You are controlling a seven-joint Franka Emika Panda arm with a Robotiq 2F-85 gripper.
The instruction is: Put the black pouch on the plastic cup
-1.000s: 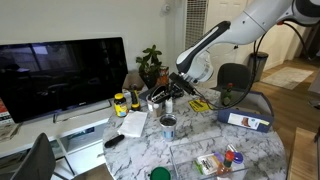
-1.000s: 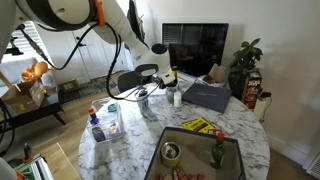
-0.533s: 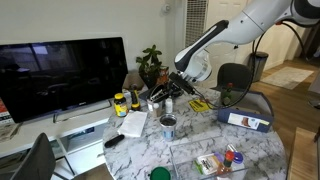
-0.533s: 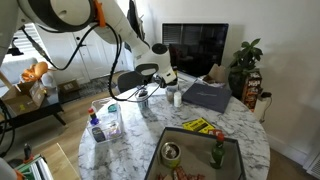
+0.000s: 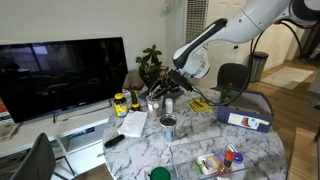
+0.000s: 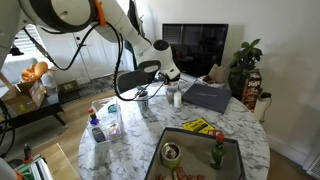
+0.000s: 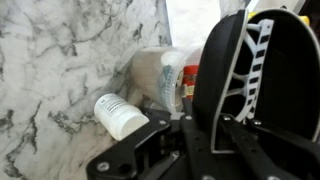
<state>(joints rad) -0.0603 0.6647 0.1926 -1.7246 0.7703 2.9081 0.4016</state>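
Above the marble table [image 5: 190, 148], the hand [image 5: 164, 89] hung at the end of the white arm, which reached in from 2 o'clock in an exterior view. In the wrist view the black pouch [image 7: 245, 70] filled the right half of the picture, standing on edge with its pale zip line curving round its rim. The hand's dark body crossed the bottom of that picture just beneath it, and the hand was closed on the pouch, which was held clear of the table. The fingers themselves were hidden behind the pouch.

At about 9 o'clock from the pouch in the wrist view stood the plastic cup [image 7: 160, 72], pale and translucent, with a reddish tint on the side next to the pouch. The pouch was just beside the cup, not on it. At 7 o'clock from the cup lay a small white bottle [image 7: 120, 114], close to the cup's base. The veined table surface [image 7: 60, 60] spread out to the left of both.

In the exterior view with the television [image 5: 60, 75], a silvery can [image 5: 168, 125] stood on the table at 6 o'clock from the hand, well apart from it. A flat black remote [image 5: 113, 141] lay at 8 o'clock from the can, near the table's edge. A dark yellow-labelled bottle [image 5: 120, 103] stood at 9 o'clock from the hand. The cup was in sight there, just beneath the hand. In the other exterior picture the hand [image 6: 168, 81] hung low over the far side of the table, with a grey folder [image 6: 205, 96] lying at its 3 o'clock.
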